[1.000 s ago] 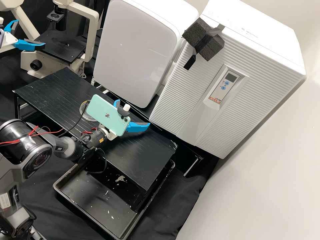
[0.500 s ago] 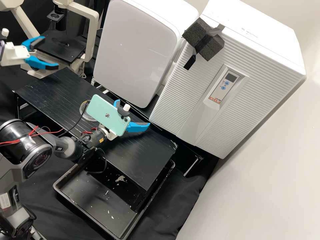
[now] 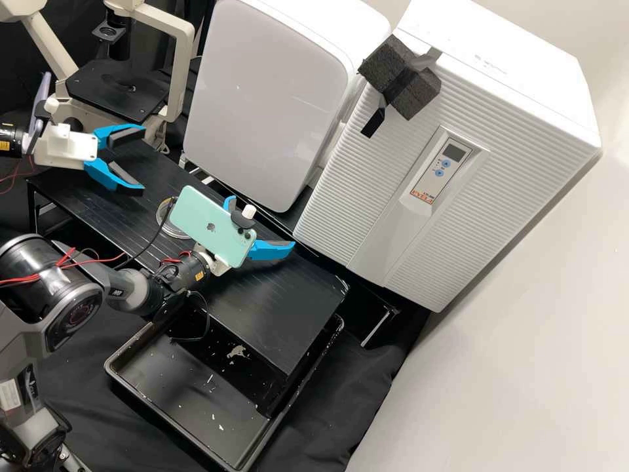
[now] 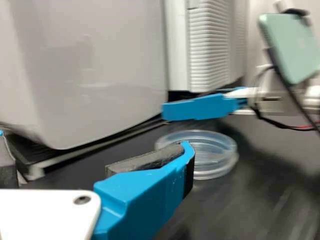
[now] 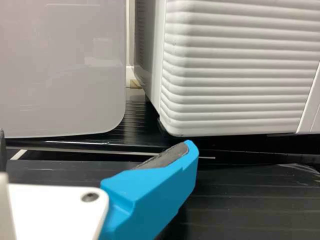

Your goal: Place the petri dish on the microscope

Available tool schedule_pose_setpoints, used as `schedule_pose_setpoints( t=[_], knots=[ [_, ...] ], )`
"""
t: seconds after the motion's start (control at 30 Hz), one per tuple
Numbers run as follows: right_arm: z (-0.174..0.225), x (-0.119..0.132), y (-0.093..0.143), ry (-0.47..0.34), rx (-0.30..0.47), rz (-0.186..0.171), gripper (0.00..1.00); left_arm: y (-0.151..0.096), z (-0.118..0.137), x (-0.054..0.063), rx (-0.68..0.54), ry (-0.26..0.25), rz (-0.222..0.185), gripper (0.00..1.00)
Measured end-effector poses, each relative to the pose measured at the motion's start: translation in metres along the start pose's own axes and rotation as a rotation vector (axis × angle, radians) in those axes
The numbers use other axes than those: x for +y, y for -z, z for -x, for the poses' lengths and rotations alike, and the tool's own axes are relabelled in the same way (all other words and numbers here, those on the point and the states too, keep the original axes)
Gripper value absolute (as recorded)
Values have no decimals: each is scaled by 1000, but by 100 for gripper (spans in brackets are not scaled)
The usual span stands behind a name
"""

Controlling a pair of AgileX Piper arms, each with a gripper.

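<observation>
In the high view, the left tool [image 3: 143,160] had come in over the end of the desk [image 3: 242,308] nearest the microscope [image 3: 181,65]; in the frames just before, it was farther back, in front of the microscope's stage [image 3: 121,95]. Its two fingers were spread wide, with nothing between them. The petri dish [image 3: 166,221] lay on the desk, partly hidden by the mint-green phone [image 3: 213,228] mounted on the right arm. The right tool [image 3: 263,223] had its fingers apart too, and neither it nor the dish had shifted over those frames. So the change looked like the opening of an approach: the dish had yet to be picked up, and the left arm was probably the one meant to carry it.

In the left wrist view, the clear dish sat flat on the dark surface beyond the near blue finger, not gripped. One of the right tool's fingers stood just behind it, so the left arm would likely need to come in low and straight, keeping clear of that finger and the phone's cable [image 4: 281,80].

In the right wrist view, the tool was wide, its near finger in front of the ribbed white cabinet [image 5: 235,75], holding nothing that could be seen. That arm seemed to be waiting.
</observation>
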Motion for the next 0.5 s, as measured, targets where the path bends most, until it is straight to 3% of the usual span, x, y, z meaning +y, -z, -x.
schedule_pose_setpoints(
  t=[0.13, 0.23, 0.5],
  knots=[
    [0, 0, 0, 0, 0, 0, 100, -8, -1, -3, -67, 37, 16, 100],
    [0, 0, 0, 0, 0, 0, 100, -11, -1, -5, -103, 59, -8, 100],
    [0, 0, 0, 0, 0, 0, 100, -27, -11, -15, -170, 91, -16, 100]
  ],
)
